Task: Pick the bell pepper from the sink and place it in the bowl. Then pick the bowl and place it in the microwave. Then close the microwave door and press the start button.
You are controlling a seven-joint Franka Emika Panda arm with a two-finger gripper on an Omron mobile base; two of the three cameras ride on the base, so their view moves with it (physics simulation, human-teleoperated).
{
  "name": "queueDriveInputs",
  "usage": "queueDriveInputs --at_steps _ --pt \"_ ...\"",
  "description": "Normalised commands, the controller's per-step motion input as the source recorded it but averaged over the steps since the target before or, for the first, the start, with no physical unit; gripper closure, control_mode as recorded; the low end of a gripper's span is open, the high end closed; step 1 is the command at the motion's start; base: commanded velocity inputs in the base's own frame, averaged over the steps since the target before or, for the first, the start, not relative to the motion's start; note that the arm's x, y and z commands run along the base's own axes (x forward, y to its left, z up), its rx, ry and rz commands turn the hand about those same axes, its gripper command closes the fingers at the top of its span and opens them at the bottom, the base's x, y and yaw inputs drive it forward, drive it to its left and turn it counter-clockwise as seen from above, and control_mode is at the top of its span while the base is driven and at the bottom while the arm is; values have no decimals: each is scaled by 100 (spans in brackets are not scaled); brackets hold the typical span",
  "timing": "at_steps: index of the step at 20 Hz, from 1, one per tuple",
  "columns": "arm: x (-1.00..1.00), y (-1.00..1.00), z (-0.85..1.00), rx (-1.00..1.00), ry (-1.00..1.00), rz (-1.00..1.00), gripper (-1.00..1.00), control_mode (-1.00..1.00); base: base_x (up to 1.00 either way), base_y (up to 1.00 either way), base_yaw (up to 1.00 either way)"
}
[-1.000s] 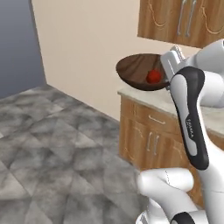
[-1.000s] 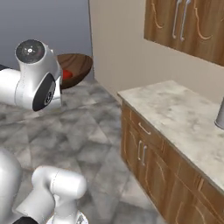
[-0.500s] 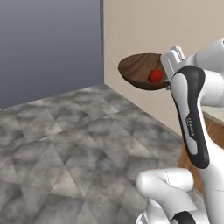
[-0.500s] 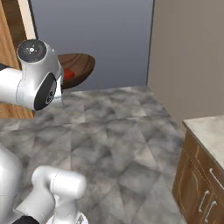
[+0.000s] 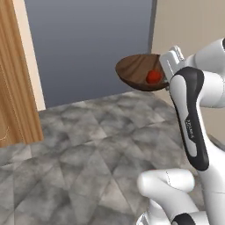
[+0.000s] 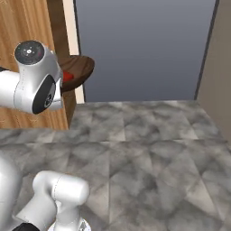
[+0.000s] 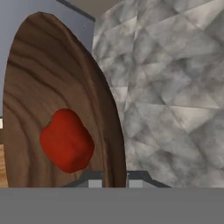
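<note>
Bowl [image 5: 138, 72] held aloft at the end of the arm, above a grey stone-tiled floor [image 5: 96, 145]. Bell pepper [image 5: 153, 77] sits inside the bowl, toward the side nearest the gripper [image 7: 114, 178]. From the hand camera the jaws are clenched on the bowl's rim, one tip on each side of the wooden wall; pepper [image 7: 67, 140] rests on the inner surface just beside that grip.

Surroundings: dark blue-grey wall panel [image 6: 144, 45] ahead, wood-grain cabinet side [image 5: 13, 74] to the left, beige wall to the right. No sink, microwave or worktop in sight here.

Judgement: first part of the task is done, pepper is in the bowl. Step in hand is the carry to the microwave.

For doing it well:
- Keep the bowl level. It is shallow and gripped at one edge only, so a tilt away from the grip could roll the pepper out.
- Keep base and arm motion smooth; a rim pinch gives little resistance to the bowl twisting under a jerk.
- In the right base view the bowl [image 6: 76, 72] appears close to the cabinet edge; give it room while turning.
- Approach the microwave opening with the free rim leading, low enough to clear the top of the cavity.
</note>
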Motion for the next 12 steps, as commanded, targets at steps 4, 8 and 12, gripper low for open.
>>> queueDriveInputs --at_steps 4,8,12 --pt "0 0 0 0 0 0 100 100 100 88 26" --pt "0 0 0 0 0 0 100 100 100 65 26" --pt "0 0 0 0 0 0 100 100 100 45 25"
